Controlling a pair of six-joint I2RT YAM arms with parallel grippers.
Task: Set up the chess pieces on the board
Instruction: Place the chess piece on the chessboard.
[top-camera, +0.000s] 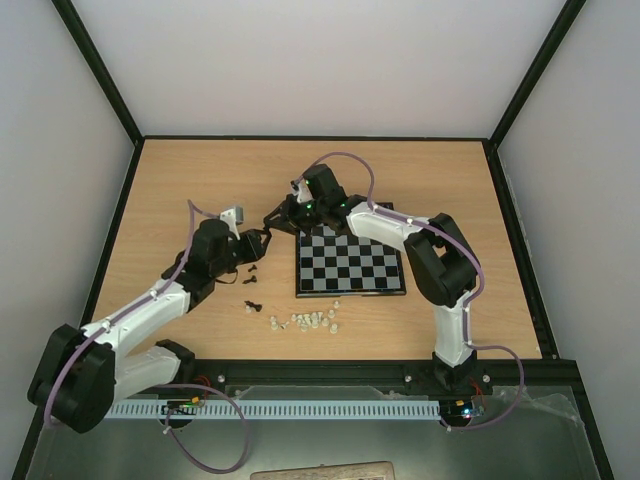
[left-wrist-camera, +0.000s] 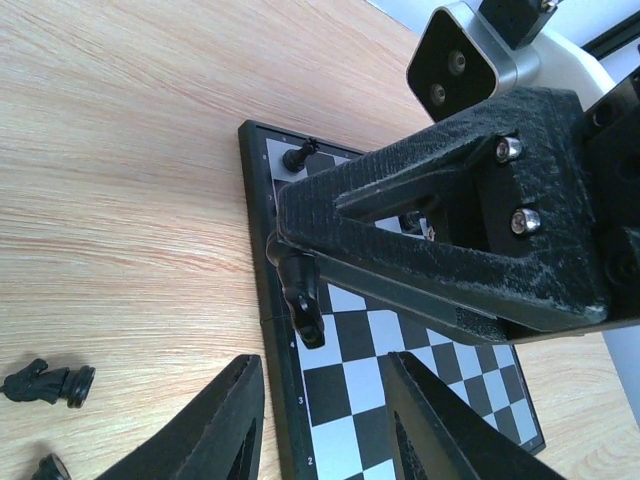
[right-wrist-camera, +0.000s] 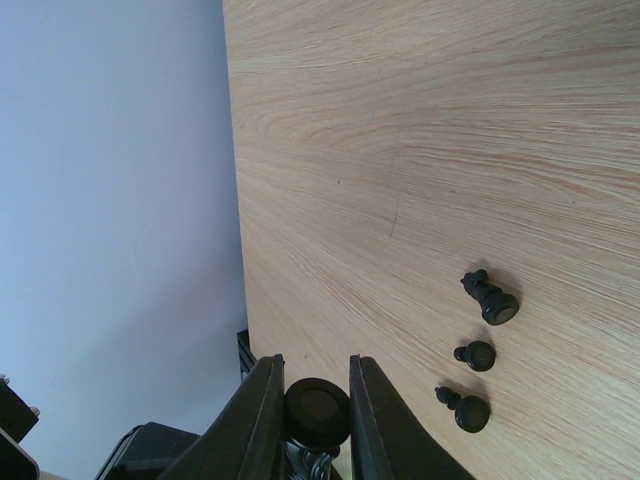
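Note:
The board (top-camera: 350, 262) lies at mid-table. In the left wrist view one black chess piece (left-wrist-camera: 298, 156) stands on a far corner square of the board (left-wrist-camera: 352, 392). My right gripper (top-camera: 276, 222) reaches left past the board's left edge. It (right-wrist-camera: 316, 372) is shut on a black chess piece (right-wrist-camera: 317, 410), which shows hanging over the wood left of the board. My left gripper (top-camera: 262, 241) is just beside it, open and empty (left-wrist-camera: 325, 368), over the wood left of the board. Loose black pieces (top-camera: 250, 268) lie on the wood left of the board.
Three black pieces (right-wrist-camera: 476, 354) lie on their sides on the wood. Two more black pieces (top-camera: 251, 306) lie near the front. A cluster of whitish pieces (top-camera: 305, 320) lies in front of the board. A black frame edges the table (top-camera: 180, 190).

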